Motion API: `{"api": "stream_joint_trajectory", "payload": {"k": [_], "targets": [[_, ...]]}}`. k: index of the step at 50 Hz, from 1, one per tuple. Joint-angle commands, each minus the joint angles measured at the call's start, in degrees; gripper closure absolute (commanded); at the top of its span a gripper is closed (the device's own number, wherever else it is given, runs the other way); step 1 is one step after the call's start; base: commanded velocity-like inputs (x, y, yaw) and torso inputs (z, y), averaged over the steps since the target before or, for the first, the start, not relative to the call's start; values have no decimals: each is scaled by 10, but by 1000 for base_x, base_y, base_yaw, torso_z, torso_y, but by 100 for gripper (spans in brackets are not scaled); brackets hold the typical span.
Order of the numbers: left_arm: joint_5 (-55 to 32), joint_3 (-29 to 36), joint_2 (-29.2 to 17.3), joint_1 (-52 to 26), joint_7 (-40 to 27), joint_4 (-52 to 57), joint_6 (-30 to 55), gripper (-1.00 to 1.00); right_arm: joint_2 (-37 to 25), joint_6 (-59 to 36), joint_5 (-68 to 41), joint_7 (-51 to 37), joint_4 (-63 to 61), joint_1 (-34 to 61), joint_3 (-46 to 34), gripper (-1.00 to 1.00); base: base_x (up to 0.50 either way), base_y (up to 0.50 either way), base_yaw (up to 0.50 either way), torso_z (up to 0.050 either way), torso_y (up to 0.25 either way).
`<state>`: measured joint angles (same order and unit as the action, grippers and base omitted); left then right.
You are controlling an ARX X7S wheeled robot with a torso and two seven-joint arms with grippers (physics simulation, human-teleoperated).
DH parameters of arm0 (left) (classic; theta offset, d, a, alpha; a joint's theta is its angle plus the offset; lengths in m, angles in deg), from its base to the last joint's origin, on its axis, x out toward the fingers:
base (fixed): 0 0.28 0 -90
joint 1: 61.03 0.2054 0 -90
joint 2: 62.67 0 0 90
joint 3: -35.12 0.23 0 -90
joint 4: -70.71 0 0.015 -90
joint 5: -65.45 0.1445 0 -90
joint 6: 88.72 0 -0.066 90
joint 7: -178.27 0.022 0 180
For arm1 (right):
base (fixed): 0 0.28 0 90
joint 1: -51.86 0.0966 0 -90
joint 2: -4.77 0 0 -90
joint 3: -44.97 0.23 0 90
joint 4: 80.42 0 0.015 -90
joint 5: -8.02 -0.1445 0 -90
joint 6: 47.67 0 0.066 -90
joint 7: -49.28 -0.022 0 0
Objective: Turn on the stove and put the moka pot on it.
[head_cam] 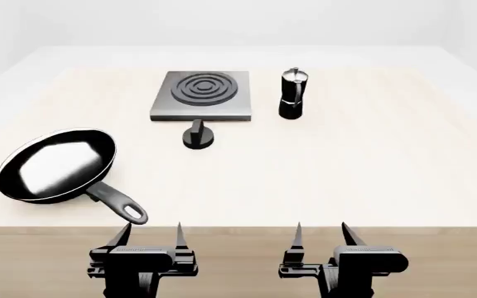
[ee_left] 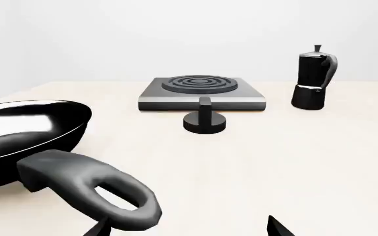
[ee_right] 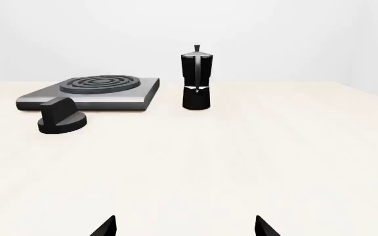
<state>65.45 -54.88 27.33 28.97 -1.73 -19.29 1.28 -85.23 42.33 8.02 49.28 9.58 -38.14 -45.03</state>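
Nearest the robot, both grippers hang just off the table's [head_cam: 371, 180] front edge, over the wooden side face. The left gripper [head_cam: 149, 234] has its two fingers spread apart with nothing between them, and the right gripper [head_cam: 320, 233] is spread and empty as well.

Just beyond the left gripper lies the frying pan [head_cam: 56, 164], close to the front-left corner. Its handle [head_cam: 121, 203] angles back toward the front edge and ends just short of it, right in front of the left fingers; in the left wrist view the handle fills the near foreground. The right gripper faces bare tabletop, a wide open stretch running from the front edge back to the objects and out to the right edge.

Farther in, near the table's middle, the stove knob [head_cam: 198, 136] sits alone, just in front of the stove plate and apart from it, its grip ridge standing upright. Behind it the stove plate [head_cam: 201, 94] lies flat with its burner rings bare. The moka pot [head_cam: 292, 94] stands upright on the table just to the right of the plate, with a narrow gap between them, its handle on the right side. Behind these the tabletop runs on to the far edge.
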Motion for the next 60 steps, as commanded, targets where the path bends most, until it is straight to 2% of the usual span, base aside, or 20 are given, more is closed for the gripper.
{"api": "stream_joint_trajectory", "payload": {"k": [1, 13, 16, 27, 36, 38, 39, 40, 41, 42, 43, 44, 48, 51, 57, 59, 60], "targets": [[-6, 7, -6, 0, -7, -1, 0, -100, -6, 4, -6, -8, 6, 2, -8, -100, 0, 0, 0, 0, 0], [-32, 21, -30, 3, -30, -2, -9, -100, -28, -3, -27, -34, -15, -1, -32, -100, 0, 0, 0, 0, 0], [-26, 23, -37, -1, -41, 21, 13, -100, -32, -18, -27, -40, -35, 8, -36, -100, 0, 0, 0, 0, 0], [18, 19, -87, -2, -58, 320, 159, -100, -56, -194, -43, -64, -274, 72, -28, -100, 0, 0, 0, 0, 0], [49, -8, -129, -3, -45, 578, 282, -100, -86, -391, -79, -74, -495, 161, 4, -100, 0, 0, 0, 0, 0], [44, -26, -123, 2, -42, 600, 266, -100, -89, -412, -86, -76, -523, 172, 12, -100, 0, 0, 0, 0, 0], [58, -41, -106, 8, -14, 600, 249, -100, -92, -428, -88, -78, -544, 179, 17, -100, 0, 0, 0, 0, 0], [105, -74, -39, 3, 65, 600, 219, -100, -92, -447, -100, -78, -570, 186, 29, -100, 0, 0, 0, 0, 0], [116, -98, -1, -2, 106, 600, 205, -100, -94, -459, -104, -80, -587, 190, 35, -100, 0, 0, 0, 0, 0], [111, -102, 0, -1, 110, 600, 203, -100, -95, -464, -109, -82, -597, 193, 40, -100, 0, 0, 0, 0, 0], [109, -106, 0, 1, 110, 600, 192, -100, -103, -461, -131, -94, -600, 194, 48, -100, 0, 0, 0, 0, 0], [117, -107, 0, 4, 112, 600, 183, -100, -138, -448, -171, -136, -600, 194, 45, -100, 0, 0, 0, 0, 0], [101, -119, 0, 31, 108, 600, 136, -100, -337, -349, -365, -372, -600, 208, -13, -100, 0, 0, 0, 14, 0], [85, -129, 0, 55, 101, 600, 102, -100, -374, -295, -356, -400, -599, 184, -40, -100, 0, 0, 0, 50, 0], [78, -132, 0, 51, 102, 600, 107, -100, -402, -268, -362, -427, -595, 182, -61, -100, 0, 0, 0, 50, 0], [79, -131, 0, 51, 103, 600, 107, -100, -429, -274, -399, -460, -599, 211, -72, -100, 0, 0, 0, 50, 0], [78, -131, 0, 51, 102, 600, 108, -100, -424, -255, -372, -451, -591, 193, -83, -100, 0, 0, 0, 50, 0]]}}
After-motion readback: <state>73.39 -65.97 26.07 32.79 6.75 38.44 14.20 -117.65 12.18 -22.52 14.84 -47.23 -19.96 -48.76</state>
